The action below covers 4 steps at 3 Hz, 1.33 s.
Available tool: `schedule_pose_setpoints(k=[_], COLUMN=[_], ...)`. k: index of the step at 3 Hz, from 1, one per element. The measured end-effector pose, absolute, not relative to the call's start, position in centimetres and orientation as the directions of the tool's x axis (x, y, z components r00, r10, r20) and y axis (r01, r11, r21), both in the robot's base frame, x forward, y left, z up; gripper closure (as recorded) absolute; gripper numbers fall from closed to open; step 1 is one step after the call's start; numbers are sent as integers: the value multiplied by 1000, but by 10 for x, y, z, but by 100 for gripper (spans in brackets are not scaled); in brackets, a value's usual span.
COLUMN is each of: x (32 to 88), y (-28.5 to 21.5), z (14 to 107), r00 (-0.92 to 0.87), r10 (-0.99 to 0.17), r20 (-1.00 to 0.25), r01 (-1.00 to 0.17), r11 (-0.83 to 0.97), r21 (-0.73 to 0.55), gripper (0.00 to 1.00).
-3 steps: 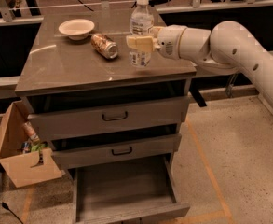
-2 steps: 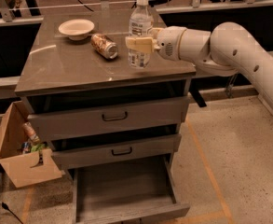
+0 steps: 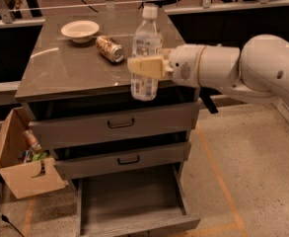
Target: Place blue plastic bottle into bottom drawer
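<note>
The blue plastic bottle (image 3: 146,43) is a clear bottle with a white cap and a pale label. It is upright in the air at the front edge of the cabinet top, with its base in front of the top drawer's upper edge. My gripper (image 3: 147,67) comes in from the right on a white arm and is shut around the bottle's middle. The bottom drawer (image 3: 134,224) is pulled out and open below, and its tray shows nothing inside.
A dented metallic can (image 3: 110,49) lies on the cabinet top (image 3: 65,70) left of the bottle, with a white bowl (image 3: 80,30) behind it. Two closed upper drawers have black handles (image 3: 121,124). An open cardboard box (image 3: 20,174) stands on the floor to the left.
The gripper has carried the bottle off the cabinet top, forward, so it now hangs at the front edge. The can and bowl have not moved.
</note>
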<state>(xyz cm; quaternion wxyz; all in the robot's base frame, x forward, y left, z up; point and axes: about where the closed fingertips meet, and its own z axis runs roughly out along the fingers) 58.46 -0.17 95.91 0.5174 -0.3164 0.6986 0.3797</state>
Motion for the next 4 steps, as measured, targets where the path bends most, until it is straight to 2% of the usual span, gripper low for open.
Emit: schedule_pose_setpoints(k=[2, 3, 4], x=[485, 459, 458], y=[-2, -5, -1], z=[885, 829, 825], r00=[-532, -671, -704], r10=[-173, -262, -250], r20=[-829, -693, -664], r01=[-763, -688, -658], r11=[523, 570, 582], r21=[381, 450, 478], gripper=[100, 100, 100])
